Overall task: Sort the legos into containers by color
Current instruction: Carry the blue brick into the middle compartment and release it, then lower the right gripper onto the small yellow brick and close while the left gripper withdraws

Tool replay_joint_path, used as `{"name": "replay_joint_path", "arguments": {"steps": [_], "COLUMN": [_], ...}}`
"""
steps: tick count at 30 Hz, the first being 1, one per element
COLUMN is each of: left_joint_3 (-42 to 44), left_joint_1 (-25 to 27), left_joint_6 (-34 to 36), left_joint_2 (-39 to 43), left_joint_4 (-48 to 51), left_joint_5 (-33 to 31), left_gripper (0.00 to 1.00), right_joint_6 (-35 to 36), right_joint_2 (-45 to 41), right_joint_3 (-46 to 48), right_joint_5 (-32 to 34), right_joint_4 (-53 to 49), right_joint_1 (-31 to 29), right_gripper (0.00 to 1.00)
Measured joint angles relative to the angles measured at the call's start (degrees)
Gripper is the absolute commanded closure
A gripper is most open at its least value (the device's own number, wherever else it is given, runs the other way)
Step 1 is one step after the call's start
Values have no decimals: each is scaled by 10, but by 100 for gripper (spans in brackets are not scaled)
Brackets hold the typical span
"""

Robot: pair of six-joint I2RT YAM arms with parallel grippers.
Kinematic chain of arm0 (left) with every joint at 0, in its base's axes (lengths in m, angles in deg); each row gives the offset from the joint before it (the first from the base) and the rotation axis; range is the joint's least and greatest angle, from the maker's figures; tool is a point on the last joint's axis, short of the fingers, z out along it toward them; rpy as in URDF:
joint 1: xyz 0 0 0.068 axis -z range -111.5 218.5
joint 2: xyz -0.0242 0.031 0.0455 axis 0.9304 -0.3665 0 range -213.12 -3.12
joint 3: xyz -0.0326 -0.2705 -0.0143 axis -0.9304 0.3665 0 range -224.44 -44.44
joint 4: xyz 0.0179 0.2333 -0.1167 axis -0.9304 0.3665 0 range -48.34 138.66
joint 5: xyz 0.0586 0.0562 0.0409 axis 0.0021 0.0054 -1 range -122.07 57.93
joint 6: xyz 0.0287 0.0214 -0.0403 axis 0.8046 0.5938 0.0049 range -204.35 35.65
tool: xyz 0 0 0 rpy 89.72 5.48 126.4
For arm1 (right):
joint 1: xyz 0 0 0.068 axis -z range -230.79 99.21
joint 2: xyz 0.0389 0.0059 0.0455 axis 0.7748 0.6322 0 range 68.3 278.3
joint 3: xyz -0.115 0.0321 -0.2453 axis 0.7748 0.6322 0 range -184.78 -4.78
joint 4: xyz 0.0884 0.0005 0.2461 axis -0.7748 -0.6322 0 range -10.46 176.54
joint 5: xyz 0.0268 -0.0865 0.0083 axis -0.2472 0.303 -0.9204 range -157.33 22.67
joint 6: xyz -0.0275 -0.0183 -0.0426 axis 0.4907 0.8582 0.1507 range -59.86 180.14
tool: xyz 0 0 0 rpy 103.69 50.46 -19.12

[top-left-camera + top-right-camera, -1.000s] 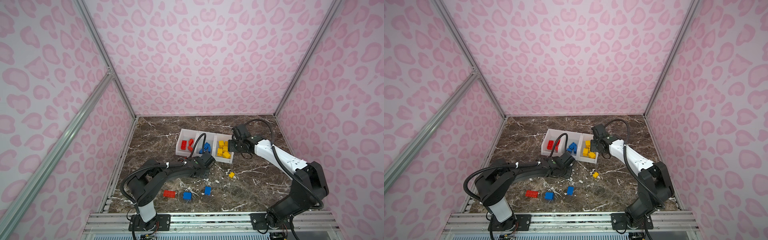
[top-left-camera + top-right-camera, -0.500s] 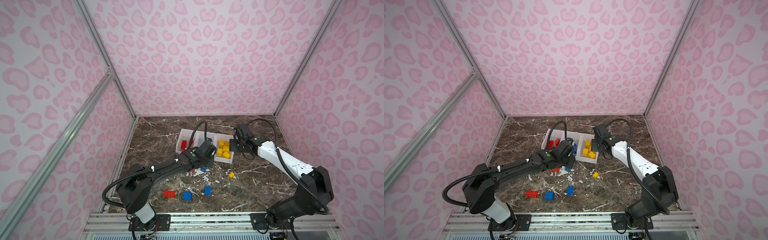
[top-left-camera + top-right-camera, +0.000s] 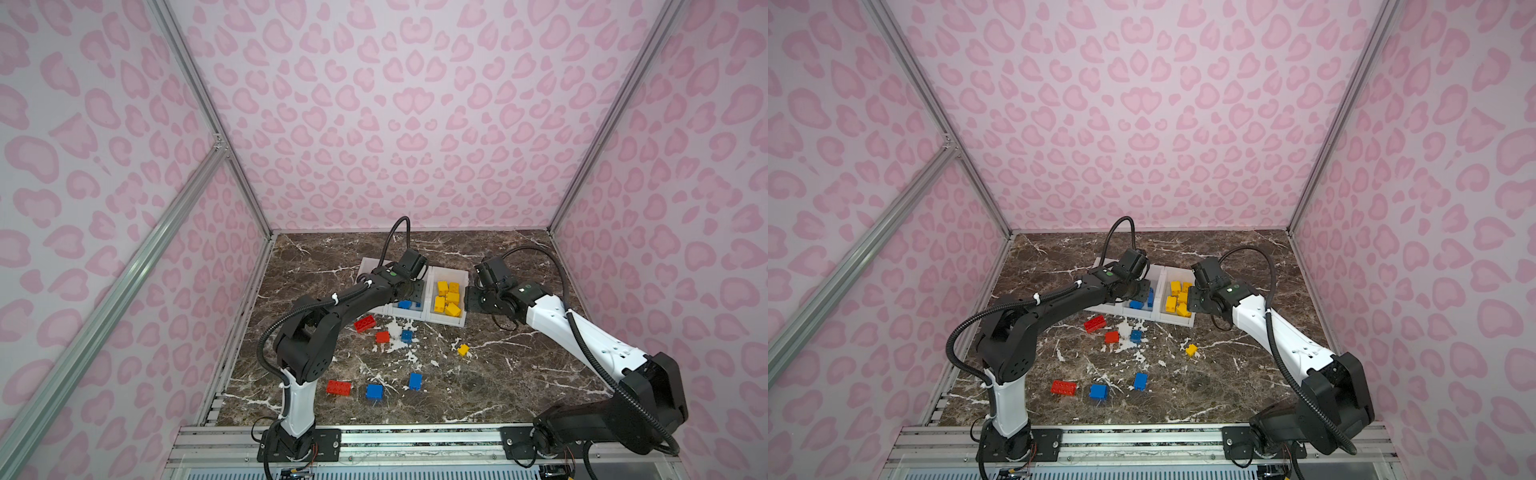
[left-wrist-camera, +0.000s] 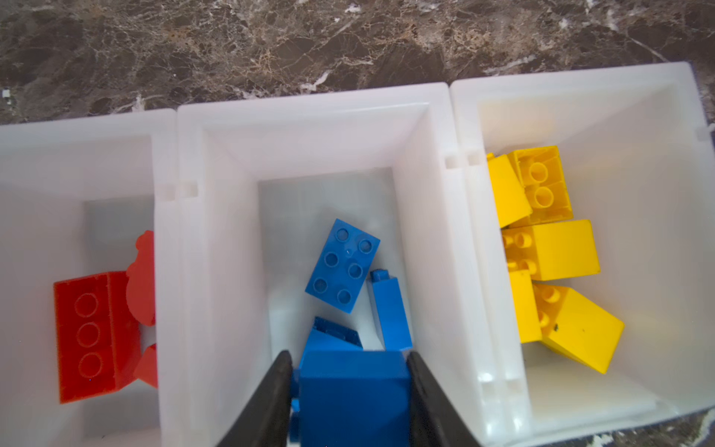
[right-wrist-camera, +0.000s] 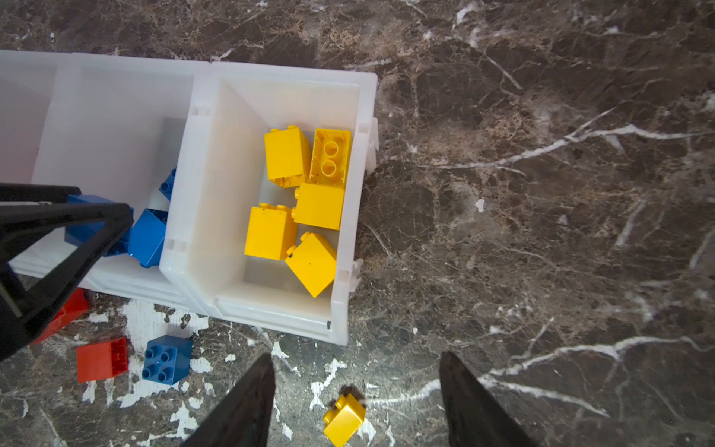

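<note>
Both top views: glossy brown marble-look tabletop (image 3: 498, 395), chipped white in spots and wide open on the right, with seven chunky studded legos (image 3: 374, 392) loose on it, nearer than the joined white plastic containers (image 3: 446, 323). Left wrist view: left gripper (image 4: 348, 356) is pinched on a smooth blue brick (image 4: 354, 398) over the middle bin (image 4: 309, 127), more blues inside, reds in the left bin (image 4: 38, 162), yellows in the right bin (image 4: 638, 135). Right wrist view: right gripper (image 5: 356, 356) gapes wide and empty beside the right bin, one yellow brick (image 5: 344, 420) on bare marble below.
</note>
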Motion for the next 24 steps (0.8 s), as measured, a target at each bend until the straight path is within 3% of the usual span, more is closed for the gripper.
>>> {"name": "replay_joint_path", "arguments": {"steps": [9,24], "left_joint_3": [-19,71], "left_joint_1": [-6,-6], "left_joint_6": [16,14], "left_joint_2": [-10,98], "left_joint_4": [4,-21], "left_joint_5": [-44,-52], "left_gripper": [36,34], "right_joint_6": [-2,-8], "right_joint_2": [-2,-20], "right_joint_3": [-3,32], "right_joint_5": [2,4], "right_joint_4": [-4,-15], "right_joint_1": [0,-17], "right_gripper": [31,31]}}
